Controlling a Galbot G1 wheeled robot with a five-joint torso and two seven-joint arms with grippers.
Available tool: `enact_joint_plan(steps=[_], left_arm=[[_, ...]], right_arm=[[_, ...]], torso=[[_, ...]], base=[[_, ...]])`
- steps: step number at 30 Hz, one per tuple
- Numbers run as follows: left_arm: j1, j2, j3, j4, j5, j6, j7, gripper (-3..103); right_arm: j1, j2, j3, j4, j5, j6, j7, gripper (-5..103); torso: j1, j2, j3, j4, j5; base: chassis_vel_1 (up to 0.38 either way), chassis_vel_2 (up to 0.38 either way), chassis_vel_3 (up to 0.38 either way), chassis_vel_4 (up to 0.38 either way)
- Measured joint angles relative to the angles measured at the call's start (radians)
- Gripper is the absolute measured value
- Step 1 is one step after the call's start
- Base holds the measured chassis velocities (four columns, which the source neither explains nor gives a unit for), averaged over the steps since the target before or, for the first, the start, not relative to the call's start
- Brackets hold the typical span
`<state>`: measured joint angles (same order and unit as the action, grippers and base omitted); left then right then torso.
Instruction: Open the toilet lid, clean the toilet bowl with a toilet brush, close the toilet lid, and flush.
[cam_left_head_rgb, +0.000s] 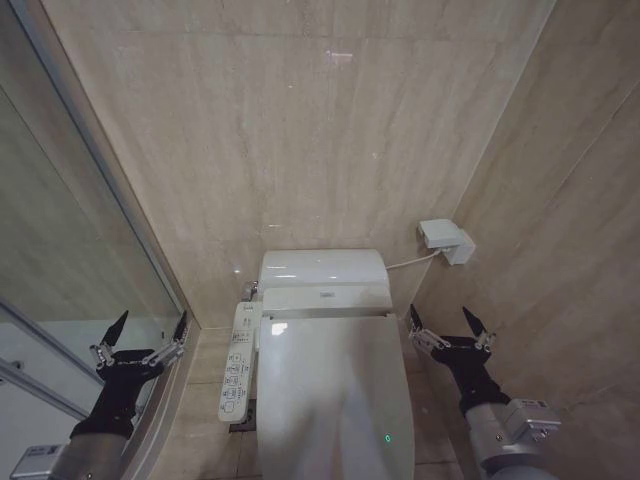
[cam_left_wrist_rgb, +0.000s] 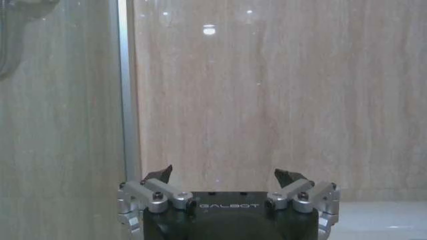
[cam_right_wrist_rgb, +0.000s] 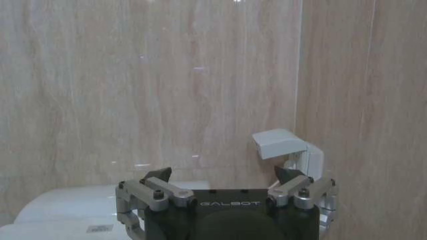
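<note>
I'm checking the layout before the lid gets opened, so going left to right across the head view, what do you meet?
Left pincer, open, by the glass shower panel → white button-panel arm → glossy white oval plastic toilet lid, shut → right pincer, open, beside the beige tiled wall.

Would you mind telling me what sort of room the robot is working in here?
A bathroom, most likely: a white toilet with its toilet lid shut, a button-panel arm beside it, marble-look wall tiles, and a glass shower partition on the robot's left.
</note>
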<state>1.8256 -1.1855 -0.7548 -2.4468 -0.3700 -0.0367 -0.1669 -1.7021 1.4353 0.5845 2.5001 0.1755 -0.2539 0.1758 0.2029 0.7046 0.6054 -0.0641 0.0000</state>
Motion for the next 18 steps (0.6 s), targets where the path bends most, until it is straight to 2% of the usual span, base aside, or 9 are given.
enact_joint_plan(steps=[5, 8, 13, 18], left_arm=[[0.020, -0.008, 0.009, -0.028, 0.022, 0.000, 0.010, 100], [0.022, -0.008, 0.000, -0.033, 0.124, -0.023, 0.065, 100], [0.026, -0.006, 0.005, -0.048, 0.137, -0.030, 0.072, 100], [0.029, -0.011, 0.024, -0.056, 0.102, -0.031, 0.056, 100]], right_arm=[[0.000, 0.000, 0.000, 0.000, 0.000, 0.000, 0.000, 100], [0.000, 0.000, 0.000, 0.000, 0.000, 0.000, 0.000, 100], [0.000, 0.000, 0.000, 0.000, 0.000, 0.000, 0.000, 100], [0.000, 0.000, 0.000, 0.000, 0.000, 0.000, 0.000, 100]], torso=[[0.000, 0.000, 0.000, 0.0002, 0.0001], [0.000, 0.000, 0.000, 0.0000, 0.0001], [0.000, 0.000, 0.000, 0.0002, 0.0001], [0.000, 0.000, 0.000, 0.0000, 0.0001]], base=[[0.000, 0.000, 0.000, 0.000], [0.000, 0.000, 0.000, 0.000], [0.000, 0.000, 0.000, 0.000], [0.000, 0.000, 0.000, 0.000]])
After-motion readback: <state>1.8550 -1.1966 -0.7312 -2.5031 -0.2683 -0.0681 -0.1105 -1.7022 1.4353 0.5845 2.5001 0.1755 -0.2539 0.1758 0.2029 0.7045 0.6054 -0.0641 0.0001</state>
